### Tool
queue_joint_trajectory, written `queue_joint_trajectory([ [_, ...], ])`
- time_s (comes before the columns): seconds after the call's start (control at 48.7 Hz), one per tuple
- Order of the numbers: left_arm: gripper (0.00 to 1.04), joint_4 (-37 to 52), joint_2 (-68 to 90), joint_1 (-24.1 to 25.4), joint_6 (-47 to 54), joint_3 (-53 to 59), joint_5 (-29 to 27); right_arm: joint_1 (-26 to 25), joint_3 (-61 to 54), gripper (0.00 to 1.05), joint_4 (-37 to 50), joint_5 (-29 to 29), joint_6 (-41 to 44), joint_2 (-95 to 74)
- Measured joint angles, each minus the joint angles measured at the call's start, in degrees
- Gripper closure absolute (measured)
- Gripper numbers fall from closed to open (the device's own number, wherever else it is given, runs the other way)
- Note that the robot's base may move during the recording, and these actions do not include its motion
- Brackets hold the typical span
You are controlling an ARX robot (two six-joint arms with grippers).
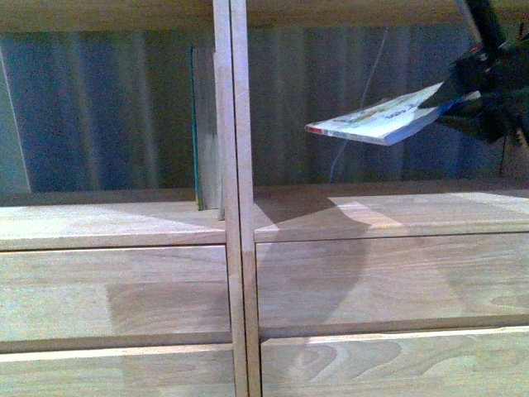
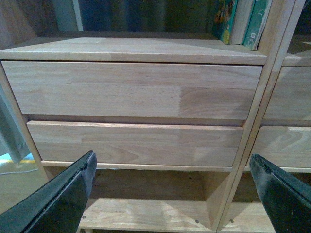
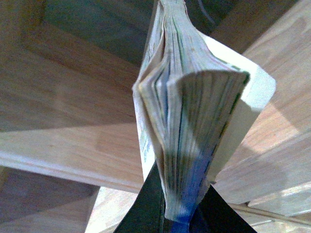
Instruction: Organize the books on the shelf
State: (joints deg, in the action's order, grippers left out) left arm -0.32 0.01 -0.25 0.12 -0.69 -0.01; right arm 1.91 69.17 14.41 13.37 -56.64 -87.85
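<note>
My right gripper [image 1: 483, 87] is shut on the white paperback book [image 1: 376, 120] and holds it nearly flat in the air in front of the right upper cubby of the light-wood shelf [image 1: 124, 223]. In the right wrist view the book's fanned page edge [image 3: 194, 126] rises from between the black fingers of the right gripper [image 3: 177, 216]. A thin teal book [image 1: 198, 124] stands upright in the left cubby against the centre divider. My left gripper [image 2: 172, 194] is open and holds nothing, low before the left drawers. The upright books [image 2: 257, 22] show above them.
The centre divider [image 1: 232, 198] splits the shelf into two columns. Plain drawer fronts [image 1: 388, 281] lie below both cubbies. The lower open cubby [image 2: 146, 208] sits under the left drawers [image 2: 131, 90]. A pale cable [image 1: 364, 99] hangs behind the right cubby.
</note>
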Motion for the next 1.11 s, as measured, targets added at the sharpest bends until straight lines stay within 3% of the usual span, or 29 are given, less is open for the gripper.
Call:
queue_joint_trajectory([
  [0.369,0.07,0.00,0.00,0.00,0.00,0.00,0.02,-8.46,-12.52,0.97,-0.26,9.88,5.42,13.81],
  [0.554,0.07,0.00,0.00,0.00,0.00,0.00,0.00,-8.55,-14.73,0.97,-0.22,13.05,6.40,21.33],
  [0.759,0.07,1.75,0.92,0.33,-3.87,-0.02,-0.70,-6.58,-15.93,0.97,-0.37,12.31,6.82,23.47],
  [0.903,0.07,10.19,8.81,7.63,-15.15,-1.81,6.32,-4.81,-16.46,0.97,-0.57,11.69,7.23,24.02],
  [1.108,0.07,20.35,21.40,19.65,-19.71,-8.55,18.88,-2.45,-16.46,0.97,-0.61,11.39,8.09,25.49],
])
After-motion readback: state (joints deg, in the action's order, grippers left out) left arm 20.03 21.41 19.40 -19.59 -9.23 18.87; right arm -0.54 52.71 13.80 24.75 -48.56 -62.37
